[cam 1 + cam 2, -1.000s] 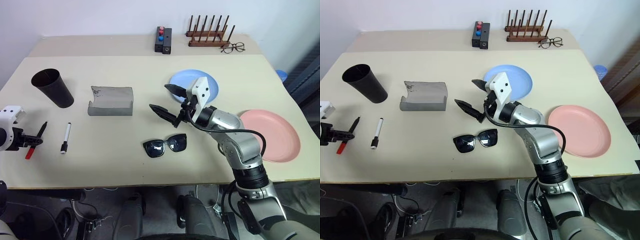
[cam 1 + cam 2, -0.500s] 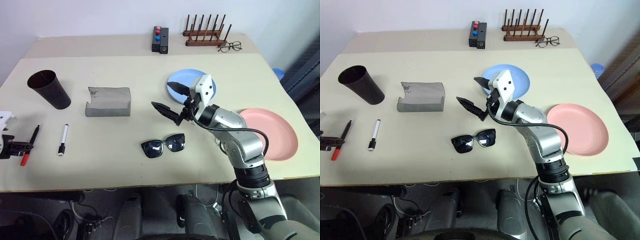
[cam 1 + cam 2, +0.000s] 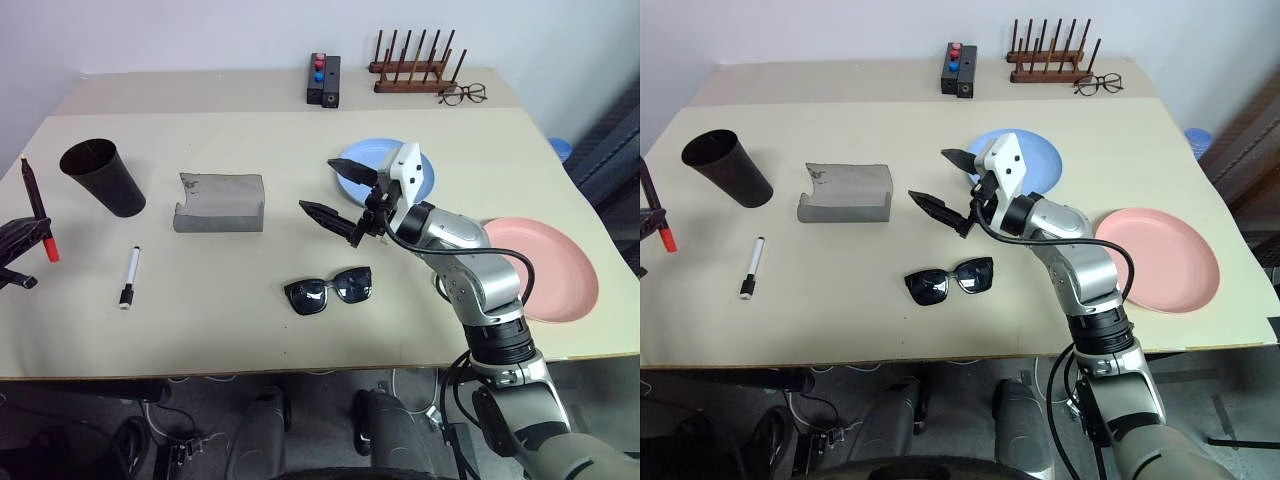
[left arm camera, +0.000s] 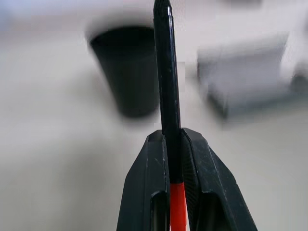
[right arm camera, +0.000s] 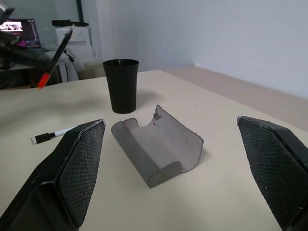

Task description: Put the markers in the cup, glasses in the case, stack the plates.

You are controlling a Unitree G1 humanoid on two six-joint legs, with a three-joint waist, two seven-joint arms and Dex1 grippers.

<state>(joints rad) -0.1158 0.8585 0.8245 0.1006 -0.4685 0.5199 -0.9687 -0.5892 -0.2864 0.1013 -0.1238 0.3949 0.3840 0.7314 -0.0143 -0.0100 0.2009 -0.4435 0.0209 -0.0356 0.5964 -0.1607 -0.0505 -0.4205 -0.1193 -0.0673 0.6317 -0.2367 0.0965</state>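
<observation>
The left gripper (image 4: 172,159) is clamped on a black, red-ended marker (image 4: 167,86); the right gripper (image 3: 339,196) hovers spread wide above the surface (image 3: 220,300).

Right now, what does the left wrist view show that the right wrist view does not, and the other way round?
Left wrist view alone: the left gripper seen close, its fingers shut on the black marker with a red end.

Right wrist view alone: the right gripper with fingers wide apart, and the white marker lying on the table.

Both: the black cup standing upright and the grey glasses case, and that black marker held up.
</observation>
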